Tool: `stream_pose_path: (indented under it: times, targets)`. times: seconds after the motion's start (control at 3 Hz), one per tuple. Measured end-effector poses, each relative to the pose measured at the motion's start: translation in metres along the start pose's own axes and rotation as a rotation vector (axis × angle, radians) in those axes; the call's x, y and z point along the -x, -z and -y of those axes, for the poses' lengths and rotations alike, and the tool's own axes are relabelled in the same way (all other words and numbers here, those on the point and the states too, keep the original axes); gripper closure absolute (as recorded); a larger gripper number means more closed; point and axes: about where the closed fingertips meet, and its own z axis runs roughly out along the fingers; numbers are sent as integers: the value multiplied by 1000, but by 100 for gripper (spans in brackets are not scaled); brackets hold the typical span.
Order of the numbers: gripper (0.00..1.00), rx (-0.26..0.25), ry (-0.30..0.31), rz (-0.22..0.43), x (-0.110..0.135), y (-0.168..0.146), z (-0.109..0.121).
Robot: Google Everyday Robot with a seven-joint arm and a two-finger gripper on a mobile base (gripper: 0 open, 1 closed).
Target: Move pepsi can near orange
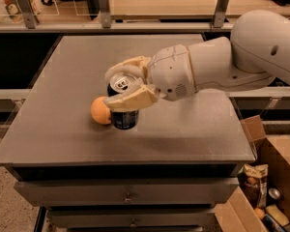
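Note:
The pepsi can (124, 116) is dark blue with a silver top and stands upright on the grey table (77, 66), left of centre near the front. My gripper (122, 84) reaches in from the right with its cream fingers (132, 99) opening around the can's upper part. The orange (100, 110) sits just left of the can, touching or almost touching it, partly hidden behind it.
An open cardboard box (268, 178) with cans and cartons stands on the floor at the lower right. Metal posts (104, 6) and a rail run behind the table's far edge. Drawers (128, 193) sit below the tabletop.

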Motion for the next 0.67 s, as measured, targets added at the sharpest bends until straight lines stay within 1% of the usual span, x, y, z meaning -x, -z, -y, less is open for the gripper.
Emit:
stream_pose_path:
  times: [0.67]
  targets:
    - [36,35,-8,-13,-21,-21,-3]
